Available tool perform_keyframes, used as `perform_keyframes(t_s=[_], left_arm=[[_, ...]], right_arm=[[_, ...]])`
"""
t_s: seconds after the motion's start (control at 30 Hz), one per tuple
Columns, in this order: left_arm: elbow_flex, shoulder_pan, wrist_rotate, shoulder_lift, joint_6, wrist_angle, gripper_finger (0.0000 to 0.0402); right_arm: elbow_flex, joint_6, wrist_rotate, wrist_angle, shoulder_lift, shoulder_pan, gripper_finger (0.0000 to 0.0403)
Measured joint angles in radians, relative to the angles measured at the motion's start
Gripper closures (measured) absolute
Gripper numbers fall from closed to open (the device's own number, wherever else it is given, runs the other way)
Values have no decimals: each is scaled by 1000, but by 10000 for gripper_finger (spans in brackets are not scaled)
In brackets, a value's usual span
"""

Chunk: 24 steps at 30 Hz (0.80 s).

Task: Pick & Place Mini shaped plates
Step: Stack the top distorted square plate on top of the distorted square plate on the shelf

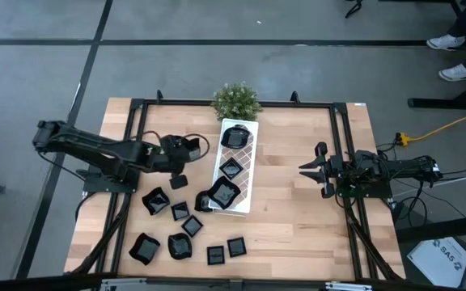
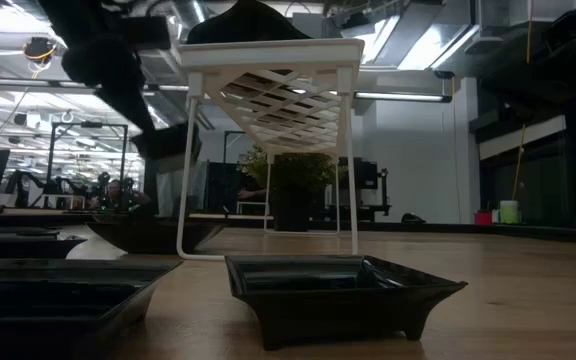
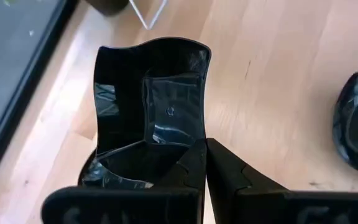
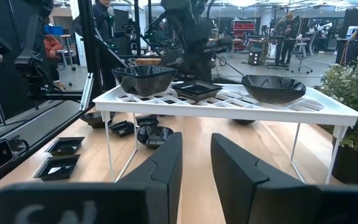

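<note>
Three glossy black mini plates [image 1: 223, 194] sit on the long white lattice tray [image 1: 247, 162]. Several more [image 1: 180, 246] rest on the table near its near-left corner. My left gripper [image 1: 180, 173] hangs left of the tray, shut on a wavy-edged square plate [image 3: 151, 106], which also shows as a dark shape [image 2: 166, 142] in the low view. My right gripper [image 1: 315, 170] waits open to the right of the tray, touching nothing; its fingers [image 4: 166, 168] point at the tray. My left gripper holds the wavy-edged square plate by its rim [image 3: 194, 146] near one corner, pinched with one finger [image 3: 188, 168] inside the dish and the other [image 3: 232, 177] outside. The plate is lifted clear of the table and tilted, its hollow facing the wrist camera.
A small green potted plant [image 1: 235, 100] stands at the tray's far end. The tray stands on thin white legs [image 2: 183, 170]. A rounded black plate [image 3: 356, 124] lies on the wood close by the held one. Bare wood [image 1: 290, 210] lies between the tray and my right gripper.
</note>
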Motion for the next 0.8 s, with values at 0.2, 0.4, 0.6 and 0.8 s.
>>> perform_keyframes(t_s=[0.2,0.4,0.6,0.8], left_arm=[[0,-53,-65,-87,0,32,400],[0,-105,-129,-139,12,80,400],[0,-128,-168,-163,69,139,400],[0,-128,-165,-167,176,240,400]], right_arm=[[0,0,0,0,0,0,318],[0,0,0,0,0,0,318],[0,0,0,0,0,0,318],[0,0,0,0,0,0,318]])
